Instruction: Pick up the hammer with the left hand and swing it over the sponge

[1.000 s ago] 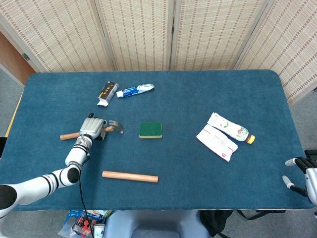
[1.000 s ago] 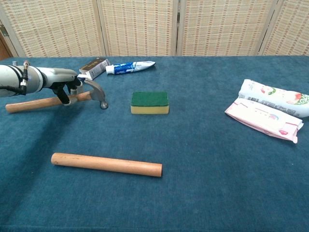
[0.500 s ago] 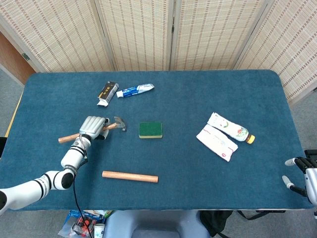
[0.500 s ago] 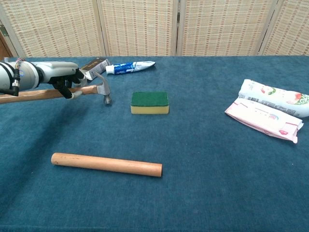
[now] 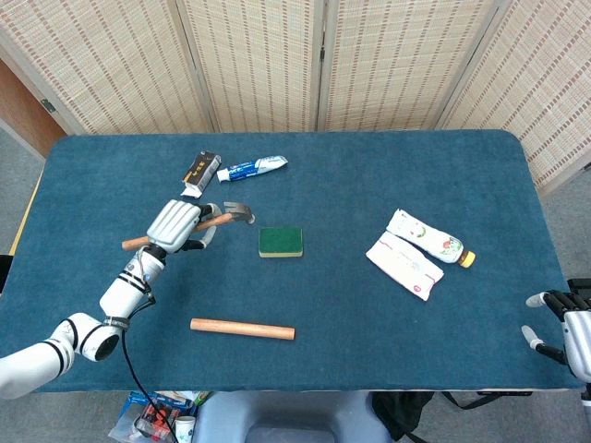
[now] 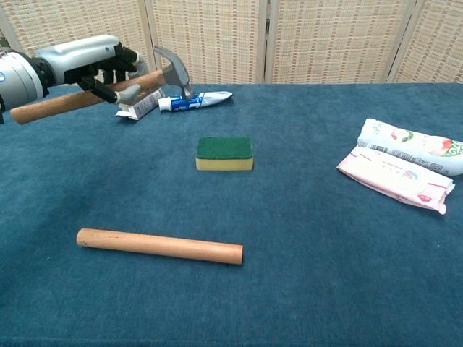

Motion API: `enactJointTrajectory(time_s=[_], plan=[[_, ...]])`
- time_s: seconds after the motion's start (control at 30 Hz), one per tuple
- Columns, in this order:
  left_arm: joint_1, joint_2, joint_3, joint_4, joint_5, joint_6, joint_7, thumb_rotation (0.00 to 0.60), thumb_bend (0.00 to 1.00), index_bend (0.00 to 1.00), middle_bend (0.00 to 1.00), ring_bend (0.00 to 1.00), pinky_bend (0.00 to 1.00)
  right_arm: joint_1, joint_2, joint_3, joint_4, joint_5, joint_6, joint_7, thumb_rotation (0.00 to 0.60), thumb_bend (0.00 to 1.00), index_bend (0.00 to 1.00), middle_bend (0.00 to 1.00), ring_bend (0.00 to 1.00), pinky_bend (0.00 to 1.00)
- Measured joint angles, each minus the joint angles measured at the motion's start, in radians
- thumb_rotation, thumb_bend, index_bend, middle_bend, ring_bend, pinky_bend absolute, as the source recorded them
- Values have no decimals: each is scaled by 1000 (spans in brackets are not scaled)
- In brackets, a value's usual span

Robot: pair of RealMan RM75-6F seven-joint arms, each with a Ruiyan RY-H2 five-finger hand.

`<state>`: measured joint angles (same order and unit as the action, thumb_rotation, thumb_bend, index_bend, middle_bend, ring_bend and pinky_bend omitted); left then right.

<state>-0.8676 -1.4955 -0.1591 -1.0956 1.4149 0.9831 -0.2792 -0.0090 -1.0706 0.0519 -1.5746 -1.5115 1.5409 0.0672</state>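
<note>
Hammer hung clear above the table, the left hand clamped round its wooden handle near the head, probably for control in the swing. Its head sat up-left of the sponge, with bare cloth between them. Far right, at the table's near edge, the right hand held nothing, fingers spread.
</note>
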Motion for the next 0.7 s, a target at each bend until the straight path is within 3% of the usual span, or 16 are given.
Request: enactJointTrajectory(time_s=[0.2, 0.7], plan=[[-43, -25, 8, 34, 53, -18, -8, 600, 547, 678, 760, 813, 906, -2, 0, 1, 2, 7, -2, 1, 600, 218, 422, 402, 339, 375], [-154, -143, 7, 195, 30, -190, 90, 600, 547, 679, 763, 807, 907, 4, -4, 6, 22, 32, -26, 20, 600, 219, 422, 402, 339, 375]])
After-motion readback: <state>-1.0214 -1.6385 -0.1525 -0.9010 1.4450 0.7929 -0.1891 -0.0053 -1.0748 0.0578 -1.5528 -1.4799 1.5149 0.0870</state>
